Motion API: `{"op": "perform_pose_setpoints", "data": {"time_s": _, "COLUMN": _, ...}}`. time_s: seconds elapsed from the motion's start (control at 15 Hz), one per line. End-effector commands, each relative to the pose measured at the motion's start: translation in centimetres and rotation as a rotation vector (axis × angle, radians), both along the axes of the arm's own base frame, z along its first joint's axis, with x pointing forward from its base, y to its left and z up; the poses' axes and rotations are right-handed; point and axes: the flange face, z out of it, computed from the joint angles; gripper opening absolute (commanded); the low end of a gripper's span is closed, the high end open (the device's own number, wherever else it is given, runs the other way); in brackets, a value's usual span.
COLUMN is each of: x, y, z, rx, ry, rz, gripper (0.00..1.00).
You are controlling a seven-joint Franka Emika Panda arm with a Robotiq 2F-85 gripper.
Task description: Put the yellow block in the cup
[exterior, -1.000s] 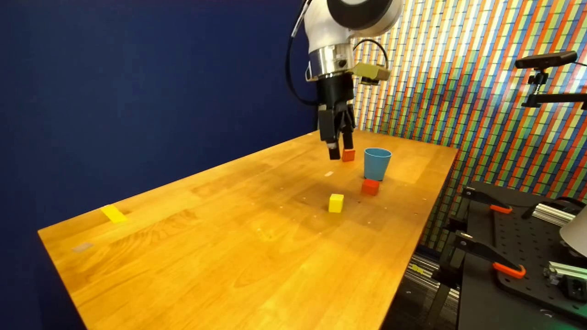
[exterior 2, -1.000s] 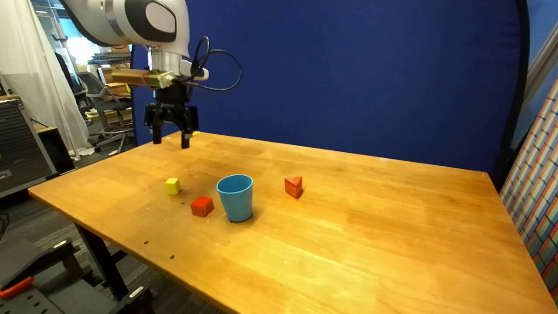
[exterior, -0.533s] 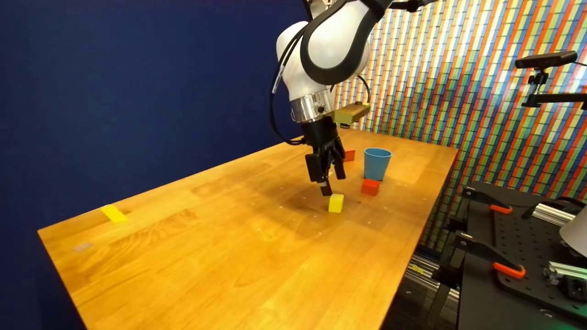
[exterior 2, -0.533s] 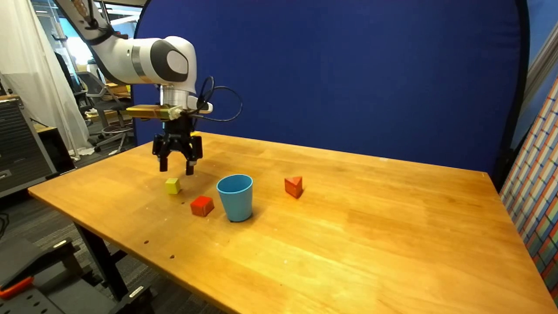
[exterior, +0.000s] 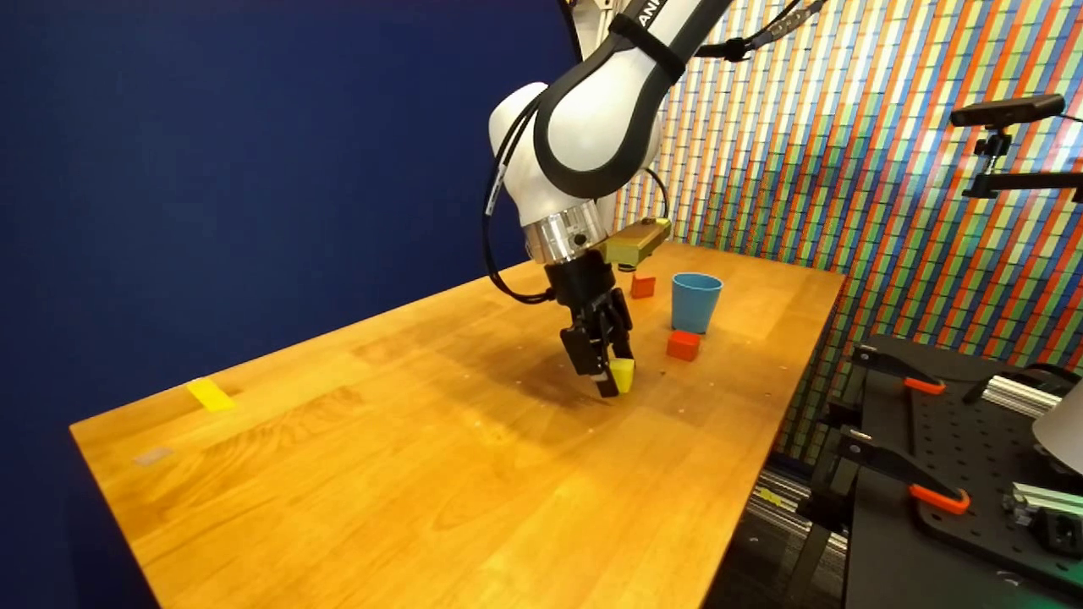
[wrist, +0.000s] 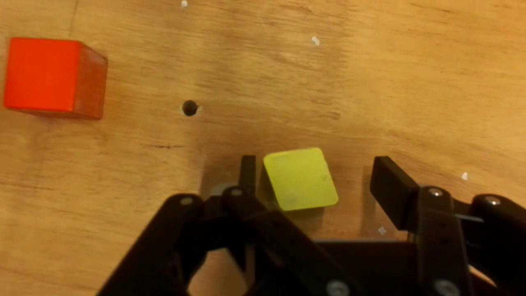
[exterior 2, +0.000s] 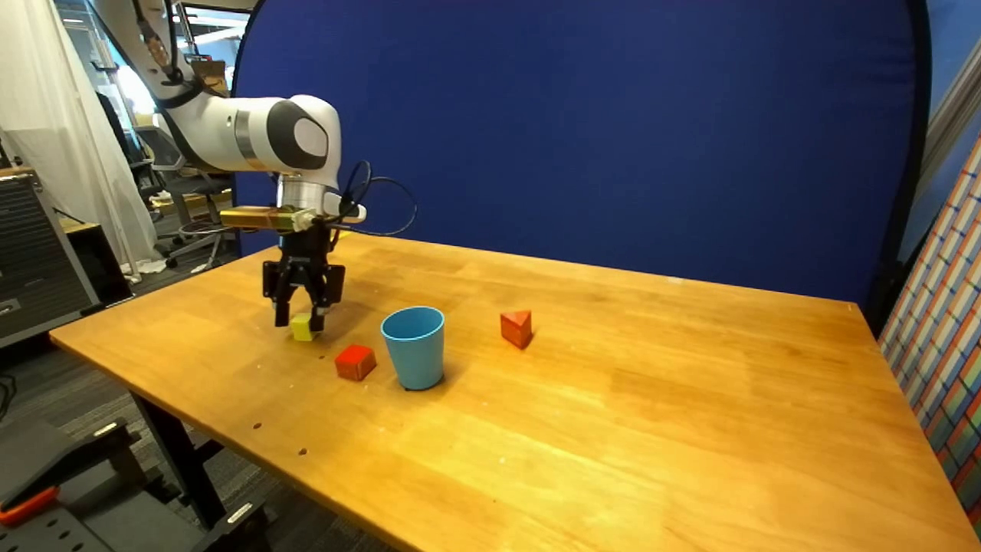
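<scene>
The yellow block [wrist: 301, 179] is a small cube on the table; in both exterior views it [exterior: 623, 376] [exterior 2: 302, 330] is partly covered by a finger. My gripper [wrist: 314, 168] is open and low over the table, its fingers on either side of the block. In the wrist view the left finger is close to the block, with a wider gap to the right finger. The gripper also shows in both exterior views [exterior: 617, 374] [exterior 2: 299, 323]. The light-blue cup [exterior: 695, 306] stands upright beyond the block, also seen in an exterior view [exterior 2: 418, 354]; it is outside the wrist view.
A red block [wrist: 43, 76] lies between the yellow block and the cup, also in both exterior views [exterior: 683, 345] [exterior 2: 355, 363]. An orange-red triangular block [exterior 2: 516, 328] lies past the cup. A yellow tape strip [exterior: 210, 394] is stuck on the wooden table [exterior: 381, 474].
My open gripper has come down and across to the yellow block, and its fingers now stand around it. The blocks and the cup have not moved.
</scene>
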Motion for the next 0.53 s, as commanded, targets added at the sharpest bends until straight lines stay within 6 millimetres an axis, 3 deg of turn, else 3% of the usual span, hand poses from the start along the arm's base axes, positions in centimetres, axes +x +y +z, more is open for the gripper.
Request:
{"op": "perform_pose_setpoints", "data": {"time_s": 0.0, "x": 0.8, "y": 0.8, "z": 0.0, "rx": -0.012, "ry": 0.018, "rz": -0.004, "gripper": 0.42}}
{"op": "perform_pose_setpoints", "data": {"time_s": 0.27, "x": 1.1, "y": -0.2, "z": 1.5, "rx": 0.037, "ry": 0.000, "rz": -0.052, "gripper": 0.11}}
{"op": "perform_pose_setpoints", "data": {"time_s": 0.33, "x": 1.0, "y": -1.0, "z": 2.4, "rx": 0.050, "ry": -0.011, "rz": -0.076, "gripper": 0.09}}
{"op": "perform_pose_setpoints", "data": {"time_s": 0.47, "x": 0.7, "y": -4.6, "z": 5.8, "rx": 0.055, "ry": -0.068, "rz": -0.177, "gripper": 0.09}}
